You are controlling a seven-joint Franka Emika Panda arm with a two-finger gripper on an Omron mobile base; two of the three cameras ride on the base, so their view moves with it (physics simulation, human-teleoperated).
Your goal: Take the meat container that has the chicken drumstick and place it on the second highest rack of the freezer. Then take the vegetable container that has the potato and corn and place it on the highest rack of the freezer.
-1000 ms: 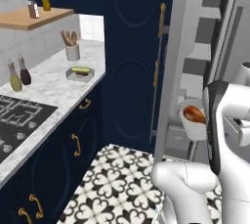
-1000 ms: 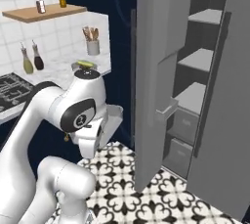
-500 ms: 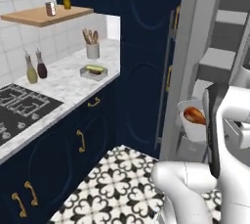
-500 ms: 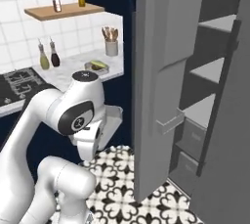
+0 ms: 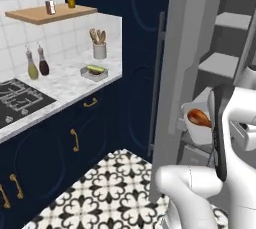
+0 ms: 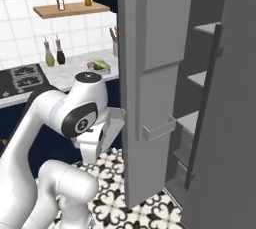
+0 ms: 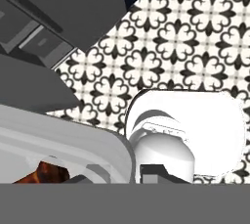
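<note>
- The meat container (image 5: 199,118), a pale tray, hangs in the air in front of the open freezer (image 5: 200,48), level with its lower shelves, and the chicken drumstick (image 5: 201,119) lies inside it; the hand view shows the tray's rim (image 7: 68,145) and a glimpse of orange-brown meat (image 7: 46,173) close under the camera.
- The gripper's own tips are hidden behind the tray and the arm; judging from the carried tray, it is pressed together on the meat container's edge.
- The freezer door (image 6: 142,73) stands swung open, between the arm and the shelves (image 6: 197,78) in the right base view.
- The vegetable container (image 5: 94,71) with the corn (image 5: 95,68) sits well apart on the marble worktop (image 5: 60,85), near the utensil pot (image 5: 99,49); the potato is too small to tell.
- Step in hand, as I judge it: carrying the first tray to the freezer.
- Next move calls for raising the tray past the door edge to the second highest rack, keeping it level so the drumstick does not roll.
</note>
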